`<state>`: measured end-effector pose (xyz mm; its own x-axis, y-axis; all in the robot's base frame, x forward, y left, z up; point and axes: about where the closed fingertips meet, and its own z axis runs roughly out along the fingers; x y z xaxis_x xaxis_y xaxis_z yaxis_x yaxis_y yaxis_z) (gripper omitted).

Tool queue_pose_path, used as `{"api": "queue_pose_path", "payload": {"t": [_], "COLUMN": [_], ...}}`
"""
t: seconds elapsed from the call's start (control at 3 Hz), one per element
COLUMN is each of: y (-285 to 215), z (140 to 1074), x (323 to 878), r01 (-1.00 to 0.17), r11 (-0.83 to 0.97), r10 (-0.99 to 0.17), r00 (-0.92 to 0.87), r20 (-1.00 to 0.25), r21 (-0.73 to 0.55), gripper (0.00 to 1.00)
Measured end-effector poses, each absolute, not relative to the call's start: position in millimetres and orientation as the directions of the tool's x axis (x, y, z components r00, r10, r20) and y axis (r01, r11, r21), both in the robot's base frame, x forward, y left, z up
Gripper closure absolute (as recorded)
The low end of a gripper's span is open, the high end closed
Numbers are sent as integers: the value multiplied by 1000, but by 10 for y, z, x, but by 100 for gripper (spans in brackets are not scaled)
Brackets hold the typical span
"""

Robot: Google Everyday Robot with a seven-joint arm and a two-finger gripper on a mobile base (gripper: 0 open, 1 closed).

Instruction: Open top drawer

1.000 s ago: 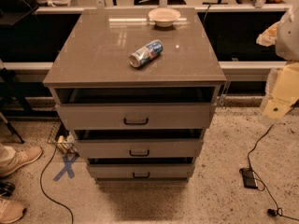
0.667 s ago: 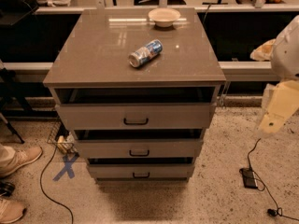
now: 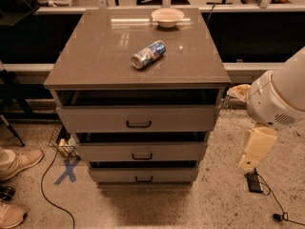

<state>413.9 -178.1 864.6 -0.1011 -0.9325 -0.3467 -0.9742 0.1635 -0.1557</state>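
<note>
Drawers: three, each ajar, top drawer [image 3: 138, 118] widest. One can [image 3: 148, 54] and one bowl [image 3: 167, 17] sit on the cabinet [image 3: 95, 56]. Gripper [image 3: 249, 162] hangs lower right, open or closed unclear.

One cabinet [image 3: 95, 66] with three grey drawers: one top drawer [image 3: 95, 119], two narrower drawers [image 3: 105, 151]. Three black handles [image 3: 138, 124]. One can [image 3: 148, 54], one bowl [image 3: 167, 16]. Two tan shoes [image 3: 19, 162] at 8 o'clock. One gripper [image 3: 251, 159] at 4 o'clock.

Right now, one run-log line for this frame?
stage: pre-grasp | wide grey top drawer with black bar handle: untouched | gripper: low, right of grey cabinet, apart from handle | cabinet top: blue-and-silver can on its side, cream bowl
</note>
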Motion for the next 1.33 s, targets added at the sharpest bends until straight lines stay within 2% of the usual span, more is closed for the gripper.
{"api": "queue_pose_path", "payload": {"t": [0.67,1.33], "y": [-1790,-1631], "z": [8365,7379], "x": [4291,5054], "r01": [-967,-935], "r11": [168,166], "r10": [-947,-966], "r00": [-103,-91], "r20": [-306,-241], "r21": [-194,-313], "gripper": [0,0]}}
